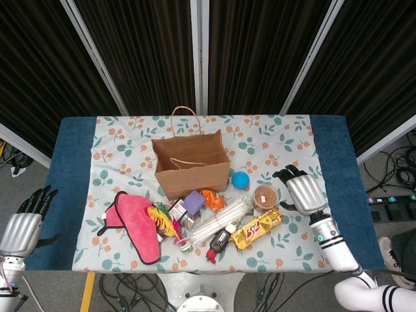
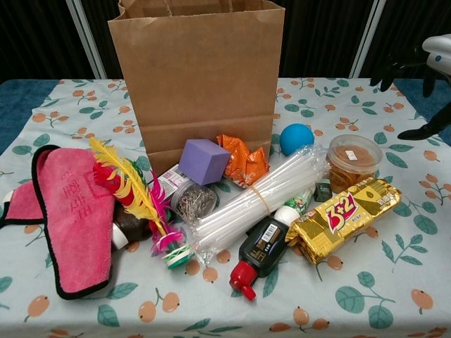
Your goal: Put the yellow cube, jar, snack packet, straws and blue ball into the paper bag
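Observation:
The brown paper bag (image 1: 192,162) (image 2: 197,77) stands upright and open at the table's middle. Right of it lies the blue ball (image 1: 241,180) (image 2: 296,138), then the round jar (image 1: 264,196) (image 2: 354,160) with brown contents. A gold snack packet (image 1: 255,228) (image 2: 343,217) lies in front of the jar. The bundle of clear straws (image 1: 221,220) (image 2: 261,197) lies slantwise beside it. No yellow cube shows in either view. My right hand (image 1: 300,192) (image 2: 433,63) hovers just right of the jar, fingers apart, holding nothing. My left hand (image 1: 23,224) hangs off the table's left edge, empty, fingers extended.
A purple cube (image 2: 204,161) and an orange wrapper (image 2: 243,160) sit at the bag's foot. A pink cloth (image 1: 136,224), a feathered toy (image 2: 130,186), a tin of clips (image 2: 194,201) and a dark bottle with a red cap (image 2: 257,257) crowd the front.

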You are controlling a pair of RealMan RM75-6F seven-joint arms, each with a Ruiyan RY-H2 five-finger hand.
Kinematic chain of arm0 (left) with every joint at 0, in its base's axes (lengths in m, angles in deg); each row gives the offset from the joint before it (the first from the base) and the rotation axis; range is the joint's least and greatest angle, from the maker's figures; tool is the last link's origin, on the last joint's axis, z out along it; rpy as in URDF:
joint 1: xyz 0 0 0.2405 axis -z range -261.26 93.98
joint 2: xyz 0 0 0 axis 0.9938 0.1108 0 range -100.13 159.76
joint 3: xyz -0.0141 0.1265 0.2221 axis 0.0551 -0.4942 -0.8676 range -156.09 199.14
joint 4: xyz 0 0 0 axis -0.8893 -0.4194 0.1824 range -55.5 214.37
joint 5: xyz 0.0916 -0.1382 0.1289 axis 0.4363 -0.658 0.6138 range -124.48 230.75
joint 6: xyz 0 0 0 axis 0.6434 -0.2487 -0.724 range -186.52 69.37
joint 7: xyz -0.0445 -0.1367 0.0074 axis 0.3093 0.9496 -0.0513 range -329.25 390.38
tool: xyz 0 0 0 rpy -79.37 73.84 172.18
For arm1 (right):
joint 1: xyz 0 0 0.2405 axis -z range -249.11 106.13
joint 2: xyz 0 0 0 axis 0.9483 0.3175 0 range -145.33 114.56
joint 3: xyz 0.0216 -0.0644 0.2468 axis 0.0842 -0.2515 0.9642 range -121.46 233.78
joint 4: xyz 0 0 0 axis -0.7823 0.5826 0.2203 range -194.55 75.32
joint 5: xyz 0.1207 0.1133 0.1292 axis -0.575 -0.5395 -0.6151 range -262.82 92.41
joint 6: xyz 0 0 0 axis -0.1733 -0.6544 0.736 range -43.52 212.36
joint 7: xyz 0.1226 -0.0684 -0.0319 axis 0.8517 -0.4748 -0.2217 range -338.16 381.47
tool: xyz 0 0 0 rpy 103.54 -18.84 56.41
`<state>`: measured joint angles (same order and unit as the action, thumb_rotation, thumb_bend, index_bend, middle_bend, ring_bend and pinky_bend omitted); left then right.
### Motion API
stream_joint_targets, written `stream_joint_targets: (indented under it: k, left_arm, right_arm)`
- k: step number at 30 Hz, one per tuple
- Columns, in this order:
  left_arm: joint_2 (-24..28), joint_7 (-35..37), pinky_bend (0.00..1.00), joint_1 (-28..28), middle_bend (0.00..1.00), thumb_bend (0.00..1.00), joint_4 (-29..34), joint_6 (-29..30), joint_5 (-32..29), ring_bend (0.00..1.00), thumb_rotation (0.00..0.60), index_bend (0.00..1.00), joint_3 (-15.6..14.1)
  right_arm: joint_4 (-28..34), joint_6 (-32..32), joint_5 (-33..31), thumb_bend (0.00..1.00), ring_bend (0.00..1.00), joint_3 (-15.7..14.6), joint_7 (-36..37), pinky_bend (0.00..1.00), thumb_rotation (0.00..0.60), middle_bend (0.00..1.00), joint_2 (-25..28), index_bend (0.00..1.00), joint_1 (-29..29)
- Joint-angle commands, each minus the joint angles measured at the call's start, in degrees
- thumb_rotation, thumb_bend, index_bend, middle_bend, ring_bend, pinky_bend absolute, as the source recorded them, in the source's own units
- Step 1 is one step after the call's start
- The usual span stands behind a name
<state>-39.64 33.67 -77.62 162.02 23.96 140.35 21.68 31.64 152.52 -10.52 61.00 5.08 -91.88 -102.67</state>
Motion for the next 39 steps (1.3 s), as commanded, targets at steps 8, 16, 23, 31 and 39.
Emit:
stream_joint_targets:
  k: [8,16,23,31,39]
  left_arm:
    - [0.13,1.68,0.19,0.16,0.14,0.09,-1.25,-0.53,-0.45,0.06,0.600,0.08,0.15]
    - [1.10,2.25,0.19,-0.05,0.14,0.09,-0.30,0.77,0.95,0.06,0.600,0.08,-0.14]
    - [2.18,2.28,0.19,0.09,0.14,0.09,0.62,0.95,0.90,0.06,0.600,0.08,0.16]
    - [2.08,2.58,0.19,0.09,0.14,0.09,0.50,0.59,0.77,0.06,0.600,0.08,-0.02]
    - [2.11,2.75,0.19,0.21,0.14,0.09,0.25,0.47,0.62,0.06,0.600,0.08,0.11]
  right_arm:
    - [-1.13,-7.10,-9.18,0.00,0.17,1.86,-4.65,0.43,0.600,0.30,-3.82,0.28,-2.06]
    - [-0.67,-9.45,-12.77,0.00,0.17,2.39,-5.43,0.43,0.600,0.29,-4.53,0.27,-2.65]
    - [0.51,-9.40,-13.42,0.00,0.17,2.22,-6.36,0.43,0.600,0.28,-4.96,0.27,-2.78]
    - [-0.07,-10.37,-15.78,0.00,0.10,2.75,-7.96,0.43,0.600,0.24,-5.30,0.24,-3.75]
    - [-0.75,-11.19,-15.77,0.00,0.06,2.66,-7.93,0.39,0.600,0.22,-5.86,0.23,-4.48]
